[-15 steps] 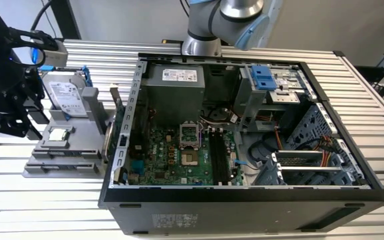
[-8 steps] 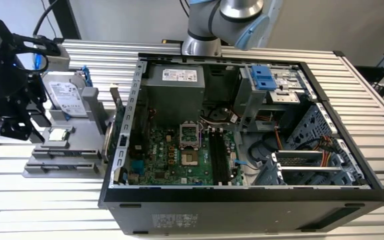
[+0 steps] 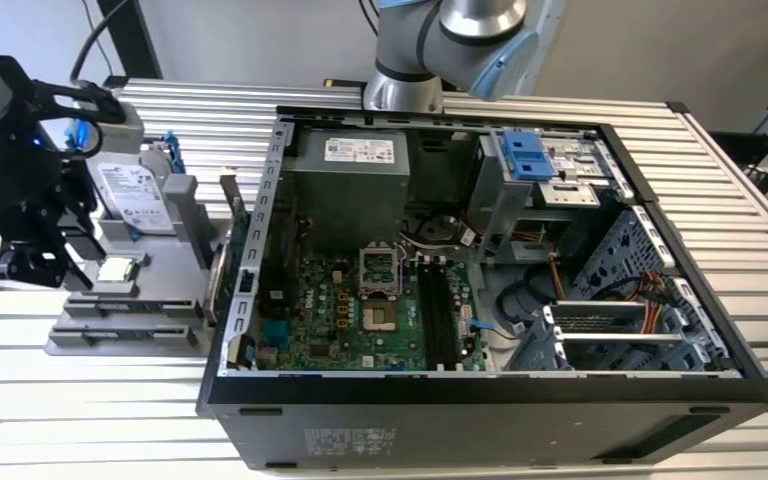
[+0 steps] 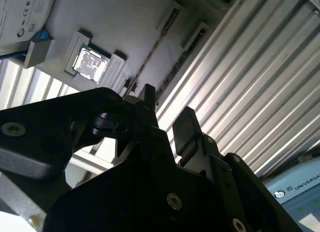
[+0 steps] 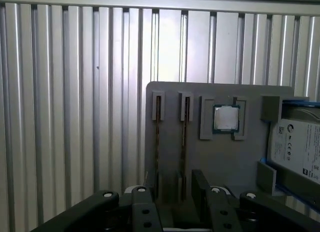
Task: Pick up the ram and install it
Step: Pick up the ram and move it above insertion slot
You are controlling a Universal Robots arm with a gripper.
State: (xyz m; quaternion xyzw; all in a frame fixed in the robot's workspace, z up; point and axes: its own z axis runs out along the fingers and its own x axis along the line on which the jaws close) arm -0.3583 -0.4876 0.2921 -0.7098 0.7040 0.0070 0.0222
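Robotics lab bench. Slatted aluminium table; robot arm base standing at its far edge. Open computer case mid-table. Grey parts fixture at the exterior view's left, holding loose computer components.

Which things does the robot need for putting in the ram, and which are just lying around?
For the job:
the tool, open and empty; two ram sticks in the gray holder; the motherboard's ram slots in the open computer case.

Just lying about:
the processor chip; the hard drive.
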